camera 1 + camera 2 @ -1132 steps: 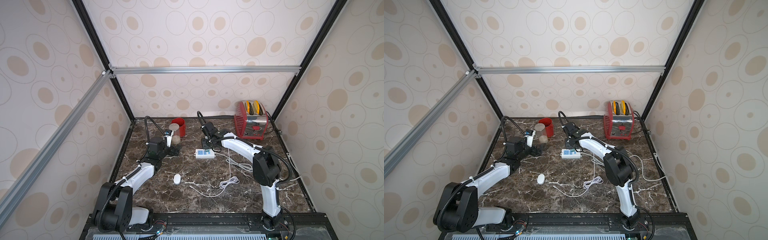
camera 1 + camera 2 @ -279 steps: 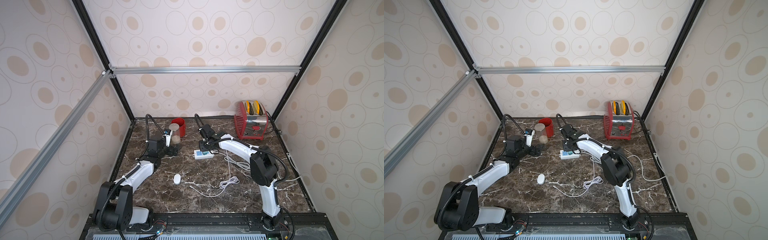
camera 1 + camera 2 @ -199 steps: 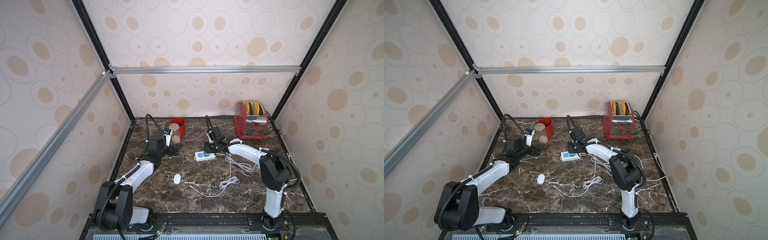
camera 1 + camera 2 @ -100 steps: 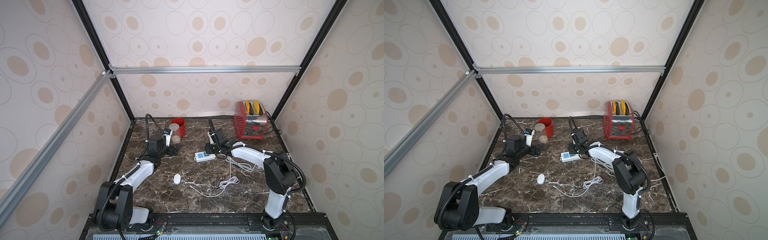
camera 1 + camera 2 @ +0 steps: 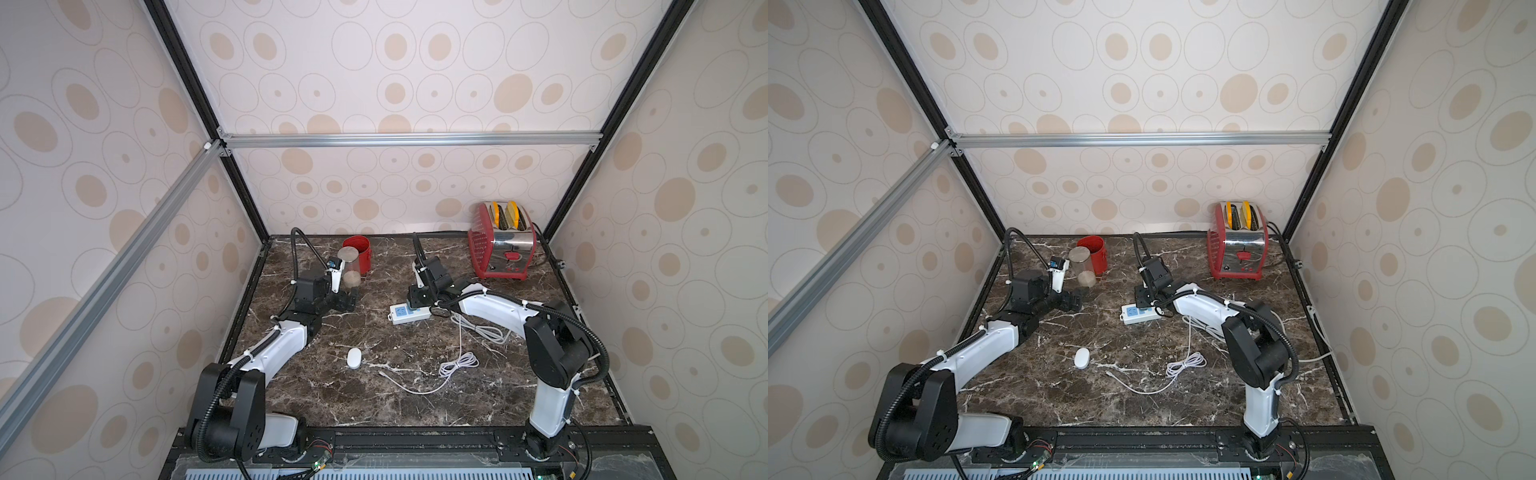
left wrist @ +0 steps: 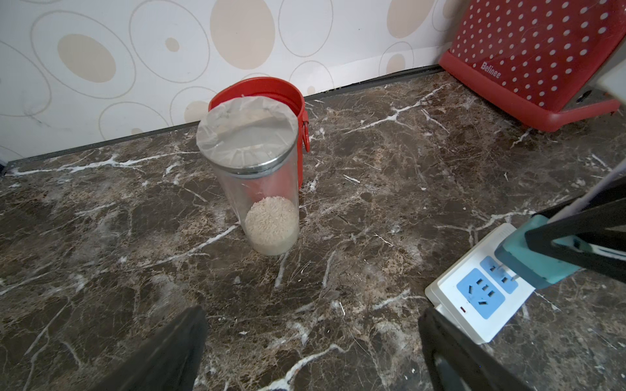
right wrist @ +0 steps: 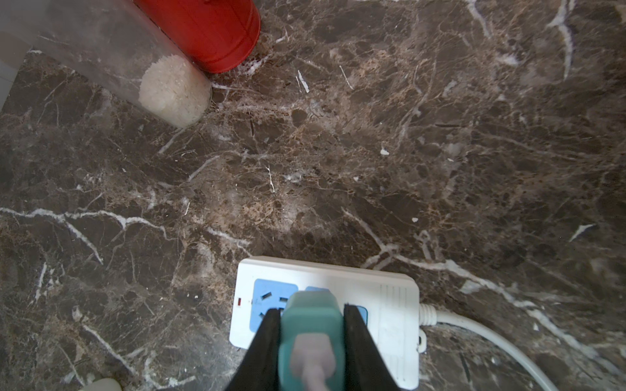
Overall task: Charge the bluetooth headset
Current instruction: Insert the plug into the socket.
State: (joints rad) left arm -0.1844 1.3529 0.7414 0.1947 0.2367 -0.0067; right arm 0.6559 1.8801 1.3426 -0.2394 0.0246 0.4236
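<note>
Right gripper [image 7: 311, 313] moved plug [image 6: 528, 267], rice [image 6: 271, 223] in jar [image 6: 250, 162]

Mock kitchen built inside a robot test cell, not a real home. Marble-look tabletop [image 5: 332, 399]; red toaster [image 5: 500, 245] and red canister [image 5: 362, 249] near the back wall; clear jar of rice [image 6: 261, 189]. Walls are wallpapered panels [image 5: 415, 62] in a black-and-aluminium frame [image 5: 407, 139]. Two robot arms [image 5: 274, 353] mounted on a front rail [image 5: 415, 442].

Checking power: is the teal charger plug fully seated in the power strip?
Not fully: the teal plug, pinched in the right tool, tilts above the power strip, prongs visible.
</note>
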